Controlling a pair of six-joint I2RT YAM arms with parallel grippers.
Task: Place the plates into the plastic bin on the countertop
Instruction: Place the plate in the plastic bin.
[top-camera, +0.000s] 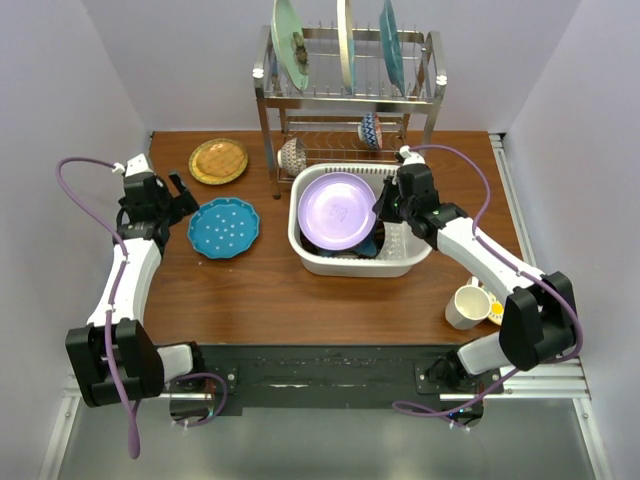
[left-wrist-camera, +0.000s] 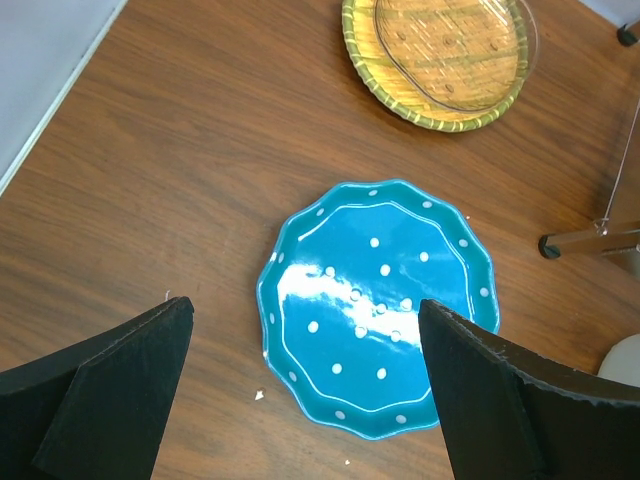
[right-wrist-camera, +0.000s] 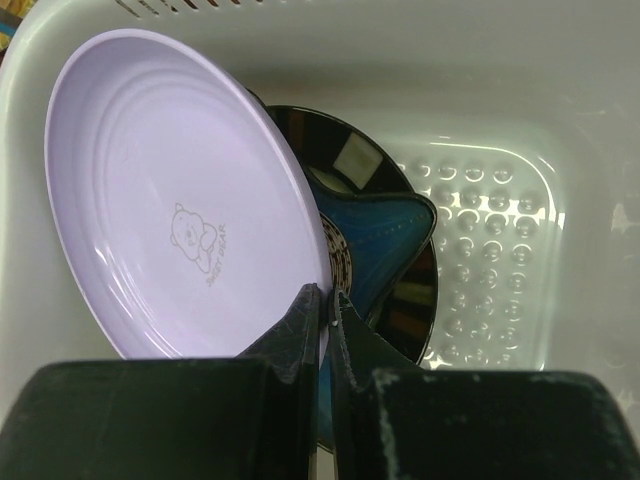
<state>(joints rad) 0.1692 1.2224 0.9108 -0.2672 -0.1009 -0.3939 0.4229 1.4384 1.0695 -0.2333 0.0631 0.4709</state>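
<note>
In white plastic bin (top-camera: 400, 262): round lavender plate (right-wrist-camera: 180, 200), right gripper (right-wrist-camera: 326, 310) clamped on its rim. Outstanding near countertop (top-camera: 260, 290) left edge: blue dotted plate (left-wrist-camera: 375, 300), amber patterned plate (left-wrist-camera: 440, 60); left gripper (left-wrist-camera: 305, 310) fingers apart.

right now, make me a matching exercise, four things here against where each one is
1 lavender plate
2 blue dotted plate
3 amber plate
4 white mug

a beside the steel rack
b in the plastic bin, pinched by the right tool
c by the right arm, near edge
d on the countertop under the open left tool

Pairs: 1-b, 2-d, 3-a, 4-c
</note>
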